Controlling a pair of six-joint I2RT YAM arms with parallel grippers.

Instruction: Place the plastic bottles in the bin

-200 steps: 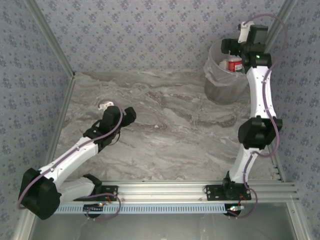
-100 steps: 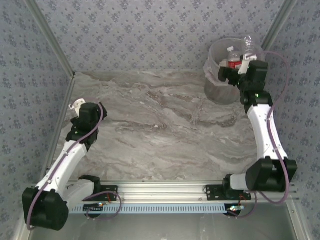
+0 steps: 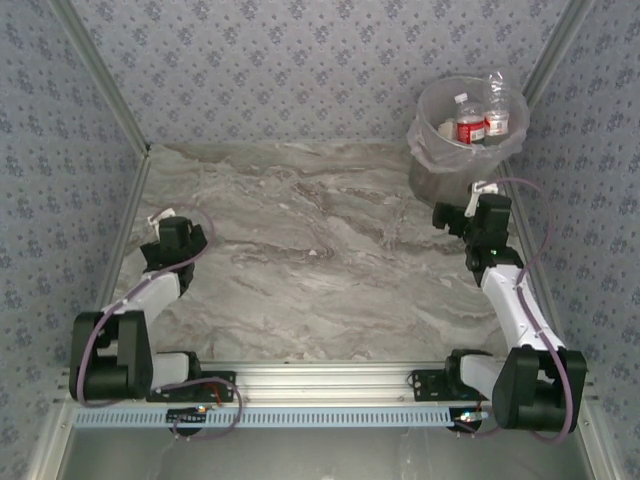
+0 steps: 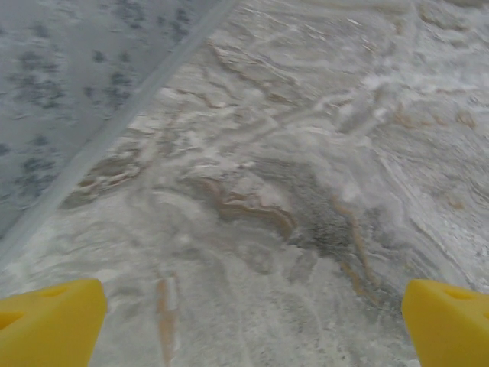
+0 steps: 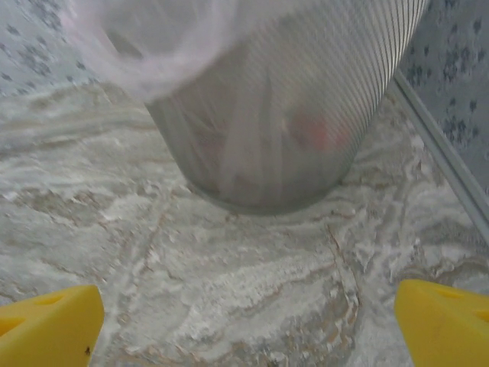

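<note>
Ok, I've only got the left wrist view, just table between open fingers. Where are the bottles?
Observer: In the top view, several bottles sit inside the bin, at the far right corner of the table.
Operator: And the right gripper?
Observer: The right gripper is open and empty, pointed at the bin's base.
Operator: Touching it?
Observer: No, its wrist view shows a strip of table between the fingers and the bin.
</note>
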